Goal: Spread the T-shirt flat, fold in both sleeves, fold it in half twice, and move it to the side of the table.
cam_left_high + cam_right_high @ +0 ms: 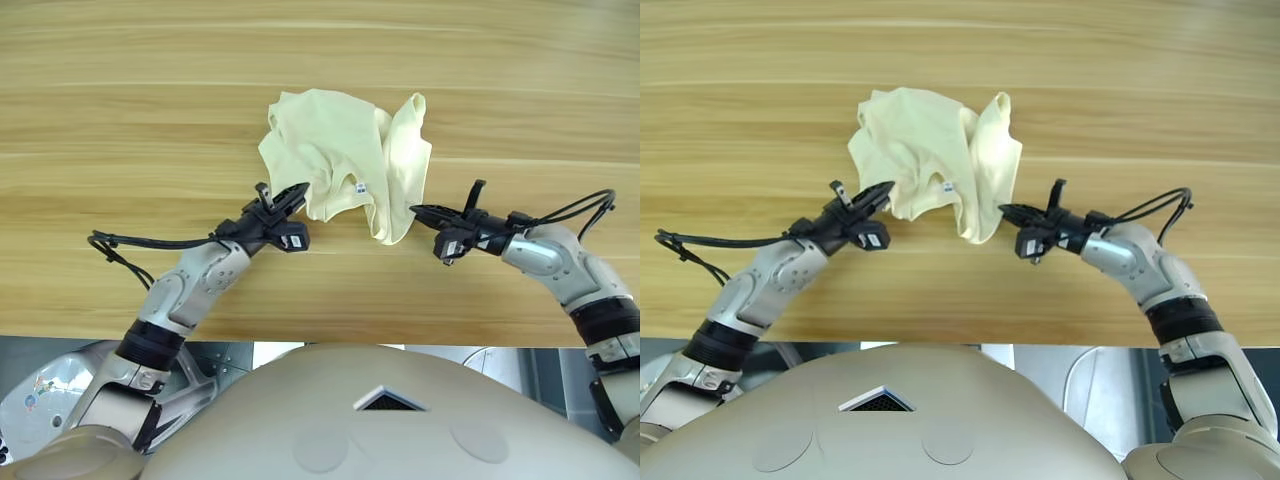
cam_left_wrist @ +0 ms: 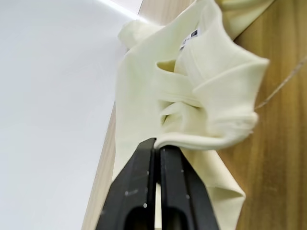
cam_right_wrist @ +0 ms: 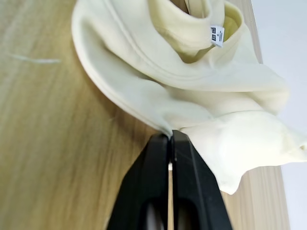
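Note:
A pale yellow T-shirt (image 1: 340,150) lies crumpled in a heap at the middle of the wooden table (image 1: 110,110). My left gripper (image 1: 303,187) sits at the heap's near left edge. In the left wrist view its fingers (image 2: 144,167) are pressed together, with a fold of the T-shirt (image 2: 201,96) pinched at their tips. My right gripper (image 1: 413,209) meets the heap's near right corner. It is shut on the hem of the T-shirt (image 3: 201,96), as the right wrist view shows. A small white label (image 1: 360,187) shows near the collar.
Bare wood surrounds the heap on all sides, with wide room to the left, right and far side. The table's front edge (image 1: 300,341) runs just below both forearms. Black cables (image 1: 110,245) loop from each wrist.

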You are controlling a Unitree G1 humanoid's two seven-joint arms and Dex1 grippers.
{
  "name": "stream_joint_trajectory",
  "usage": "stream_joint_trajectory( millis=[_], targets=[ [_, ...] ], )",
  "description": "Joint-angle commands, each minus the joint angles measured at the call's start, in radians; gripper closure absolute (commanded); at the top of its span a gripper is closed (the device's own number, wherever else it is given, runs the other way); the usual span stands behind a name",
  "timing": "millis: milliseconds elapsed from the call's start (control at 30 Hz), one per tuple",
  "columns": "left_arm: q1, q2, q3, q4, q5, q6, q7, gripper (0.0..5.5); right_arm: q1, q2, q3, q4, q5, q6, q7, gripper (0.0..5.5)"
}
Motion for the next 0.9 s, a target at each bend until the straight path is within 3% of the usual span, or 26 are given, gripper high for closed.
stream_joint_trajectory(
  millis=[33,267,500,600,667,767,833,900],
  targets=[
    [0.046,-0.003,0.054,0.077,-0.06,0.007,0.04,5.48,-0.012,0.046,-0.016,0.075,-0.008,-0.005,-0.05,5.5],
    [0.027,0.027,0.163,0.129,-0.289,-0.237,0.08,5.48,-0.066,0.117,-0.125,0.189,0.313,-0.088,-0.009,5.5],
    [0.133,0.114,0.217,0.088,-0.586,-0.649,0.035,5.48,0.209,-0.001,-0.21,-0.181,0.758,-0.106,0.183,5.5],
    [0.26,0.235,0.135,-0.031,-0.811,-0.751,-0.062,5.48,0.422,-0.098,-0.264,-0.436,1.077,-0.141,0.326,5.5],
    [0.268,0.269,0.101,-0.068,-0.904,-0.754,-0.117,5.48,0.462,-0.103,-0.297,-0.539,1.214,-0.122,0.391,5.5],
    [0.161,0.254,0.114,-0.034,-1.013,-0.687,-0.187,5.48,0.337,-0.051,-0.311,-0.559,1.31,0.007,0.438,5.5],
    [0.061,0.217,0.125,0.013,-1.02,-0.623,-0.223,5.48,0.198,0.017,-0.278,-0.475,1.19,0.081,0.415,5.5],
    [-0.194,0.112,0.155,0.172,-0.951,-0.506,-0.192,5.48,-0.051,0.157,-0.238,-0.319,0.981,0.162,0.299,5.5]
  ],
)
